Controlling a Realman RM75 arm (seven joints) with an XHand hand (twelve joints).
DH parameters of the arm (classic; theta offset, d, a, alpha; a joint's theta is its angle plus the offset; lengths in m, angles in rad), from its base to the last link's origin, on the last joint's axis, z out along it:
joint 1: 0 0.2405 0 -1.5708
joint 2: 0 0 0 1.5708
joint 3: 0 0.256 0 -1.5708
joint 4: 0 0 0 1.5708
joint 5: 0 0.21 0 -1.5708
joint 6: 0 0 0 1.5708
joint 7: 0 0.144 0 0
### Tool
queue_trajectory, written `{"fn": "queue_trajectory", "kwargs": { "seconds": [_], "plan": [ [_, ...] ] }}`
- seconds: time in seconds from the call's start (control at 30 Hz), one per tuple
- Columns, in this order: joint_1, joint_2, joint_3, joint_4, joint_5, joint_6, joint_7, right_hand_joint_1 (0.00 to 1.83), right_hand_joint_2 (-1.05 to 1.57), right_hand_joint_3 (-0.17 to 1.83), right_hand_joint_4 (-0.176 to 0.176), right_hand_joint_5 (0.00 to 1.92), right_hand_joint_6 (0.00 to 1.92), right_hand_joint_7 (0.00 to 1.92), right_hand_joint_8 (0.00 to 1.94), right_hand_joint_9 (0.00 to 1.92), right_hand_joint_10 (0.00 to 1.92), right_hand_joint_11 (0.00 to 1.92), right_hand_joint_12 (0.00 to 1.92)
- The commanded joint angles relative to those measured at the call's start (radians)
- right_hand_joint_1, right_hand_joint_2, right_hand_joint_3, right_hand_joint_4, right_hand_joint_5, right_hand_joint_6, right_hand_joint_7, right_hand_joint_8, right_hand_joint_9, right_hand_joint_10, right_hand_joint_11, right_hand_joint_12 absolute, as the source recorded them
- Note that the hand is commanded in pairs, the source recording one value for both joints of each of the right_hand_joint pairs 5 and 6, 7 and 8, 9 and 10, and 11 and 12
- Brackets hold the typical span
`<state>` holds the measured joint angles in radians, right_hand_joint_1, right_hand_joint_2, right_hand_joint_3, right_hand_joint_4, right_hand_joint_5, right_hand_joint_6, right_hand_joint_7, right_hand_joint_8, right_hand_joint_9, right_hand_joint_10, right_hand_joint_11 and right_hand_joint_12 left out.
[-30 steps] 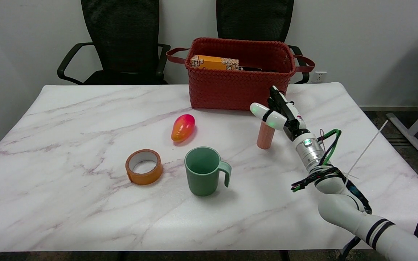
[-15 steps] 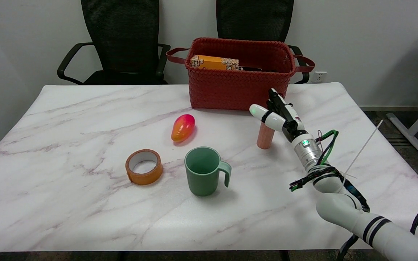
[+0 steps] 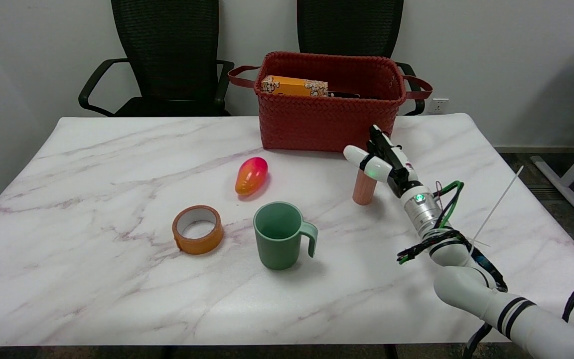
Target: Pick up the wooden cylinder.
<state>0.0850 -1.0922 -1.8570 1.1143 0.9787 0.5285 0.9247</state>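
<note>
White arm [image 3: 496, 304], black bands, silver wrist, green-black cables; black-white hand [image 3: 384, 162].

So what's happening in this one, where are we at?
The right robot hand is up against the top of the wooden cylinder, which stands upright on the marble table in front of the red woven basket. Its fingers spread around the cylinder's upper end, but a closed grip is not clear from this view, and the cylinder looks to be on the table, not lifted. The green mug, the tape roll and the mango-like toy lie apart to the left, untouched.
</note>
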Motion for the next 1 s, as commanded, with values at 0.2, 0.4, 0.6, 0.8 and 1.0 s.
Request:
{"fn": "queue_trajectory", "kwargs": {
  "seconds": [0.2, 0.4, 0.6, 0.8, 1.0],
  "plan": [
    [0.004, -0.009, -0.026, -0.011, 0.0, 0.011, 0.04, 0.68, 0.79, 0.3, 0.0, 0.0, 0.0, 0.0, 0.0, 0.09, 0.09, 0.11, 0.11],
    [0.008, -0.016, -0.034, -0.012, 0.0, 0.01, 0.056, 0.66, 0.81, 0.31, 0.0, 0.0, 0.0, 0.0, 0.0, 0.09, 0.09, 0.11, 0.11],
    [0.001, -0.019, -0.04, -0.011, 0.001, 0.016, 0.091, 0.64, 0.83, 0.32, 0.0, 0.0, 0.0, 0.0, 0.0, 0.09, 0.09, 0.1, 0.1],
    [0.001, -0.026, -0.041, -0.034, 0.0, 0.023, 0.088, 0.63, 0.86, 0.33, 0.0, 0.0, 0.0, 0.0, 0.0, 0.08, 0.08, 0.1, 0.1],
    [0.001, -0.03, -0.043, -0.036, 0.0, 0.029, 0.088, 0.62, 0.86, 0.32, 0.0, 0.0, 0.0, 0.0, 0.0, 0.08, 0.08, 0.1, 0.1]
  ]
}}
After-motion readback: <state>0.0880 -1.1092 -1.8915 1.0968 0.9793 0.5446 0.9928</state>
